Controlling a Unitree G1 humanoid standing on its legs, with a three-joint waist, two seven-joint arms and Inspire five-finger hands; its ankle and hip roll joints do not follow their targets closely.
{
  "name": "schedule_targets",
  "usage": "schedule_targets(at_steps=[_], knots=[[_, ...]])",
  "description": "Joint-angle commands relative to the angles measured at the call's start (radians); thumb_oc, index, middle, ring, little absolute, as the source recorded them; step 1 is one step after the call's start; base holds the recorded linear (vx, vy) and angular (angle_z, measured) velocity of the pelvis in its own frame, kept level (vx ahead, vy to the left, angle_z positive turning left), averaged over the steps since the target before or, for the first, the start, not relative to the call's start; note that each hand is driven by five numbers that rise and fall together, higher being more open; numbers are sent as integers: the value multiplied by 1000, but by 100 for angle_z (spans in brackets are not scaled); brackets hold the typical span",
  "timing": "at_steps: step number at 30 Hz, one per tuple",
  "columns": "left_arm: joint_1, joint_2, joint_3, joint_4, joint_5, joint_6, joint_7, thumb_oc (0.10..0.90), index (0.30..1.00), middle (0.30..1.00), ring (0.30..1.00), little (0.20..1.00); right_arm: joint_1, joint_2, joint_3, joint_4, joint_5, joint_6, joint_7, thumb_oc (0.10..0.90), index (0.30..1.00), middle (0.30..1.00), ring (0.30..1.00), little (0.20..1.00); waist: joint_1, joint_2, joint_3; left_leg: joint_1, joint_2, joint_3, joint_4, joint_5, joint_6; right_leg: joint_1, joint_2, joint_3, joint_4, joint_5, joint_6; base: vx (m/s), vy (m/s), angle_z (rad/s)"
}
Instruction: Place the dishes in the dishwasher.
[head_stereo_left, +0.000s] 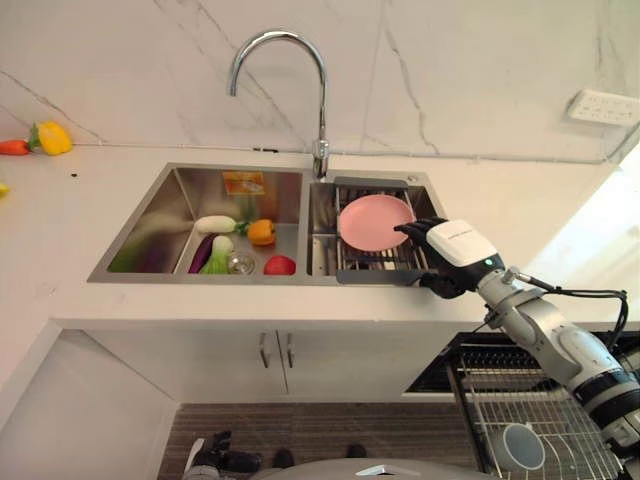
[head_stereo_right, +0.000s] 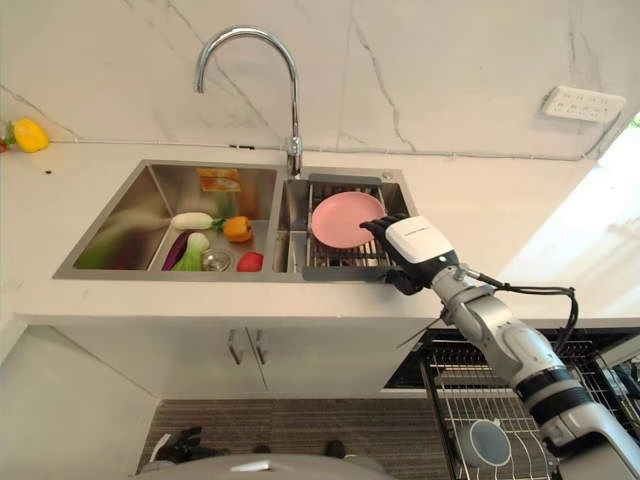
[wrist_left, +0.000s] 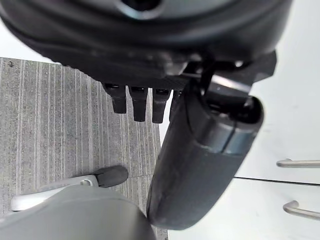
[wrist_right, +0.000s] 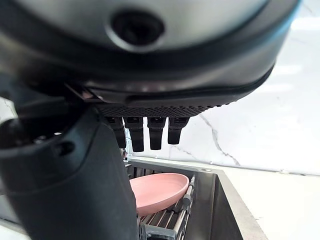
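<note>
A pink plate (head_stereo_left: 375, 222) lies on a dark slatted rack (head_stereo_left: 375, 264) in the right basin of the steel sink (head_stereo_left: 135, 235). My right hand (head_stereo_left: 455, 245) hovers at the plate's right edge, just above the sink rim, fingers (wrist_right: 150, 132) straight and open, holding nothing. In the right wrist view the pink plate (wrist_right: 157, 192) lies just beyond the fingertips, apart from them. My left hand (wrist_left: 200, 160) hangs low beside the white cabinet, fingers straight, empty. The pulled-out dishwasher rack (head_stereo_left: 540, 405) is at lower right, below the counter, with a round bowl (head_stereo_left: 522, 446) in it.
The left basin holds vegetables: a white radish (head_stereo_left: 214, 224), an orange pepper (head_stereo_left: 261, 232), an aubergine (head_stereo_left: 201, 255) and a red tomato (head_stereo_left: 280, 265). A tall faucet (head_stereo_left: 320, 100) stands behind the sink. A yellow pepper (head_stereo_left: 52, 137) lies on the far left counter.
</note>
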Motion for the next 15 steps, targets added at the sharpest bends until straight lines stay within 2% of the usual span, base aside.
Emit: schedule_targets(at_steps=[1,5,8,11,15], knots=[[-81,-57,-54,16,1,-20,25,800,900,900,900,900,-138,34,32,121,-53,97,-31,800,900,900,900,900,77,4,38,15,79,-14,10,-20,-69,103,-115,24,18,-88,109,11,6,-13],[-88,-58,-57,23,-5,-20,32,800,900,900,900,900,-167,68,76,200,-81,116,-51,800,900,900,900,900,82,5,39,18,82,-11,10,-21,-72,105,-116,24,18,-90,109,9,-3,-4],[-86,-60,-59,24,-4,-20,39,800,900,900,900,900,-170,85,70,218,-91,133,-76,800,900,900,900,900,83,6,39,19,82,-13,10,-22,-73,107,-115,20,18,-91,108,9,-7,-13],[-86,-60,-62,29,-4,-21,47,800,900,900,900,900,-175,115,81,284,-107,158,-115,800,900,900,900,900,88,7,39,18,83,-16,10,-21,-74,109,-115,16,18,-92,108,4,-6,36],[-86,-59,-58,34,-7,-22,56,800,900,900,900,900,-183,129,88,286,-135,169,-136,800,900,900,900,900,92,8,39,16,85,-22,10,-19,-76,110,-114,11,18,-94,107,7,-8,5]])
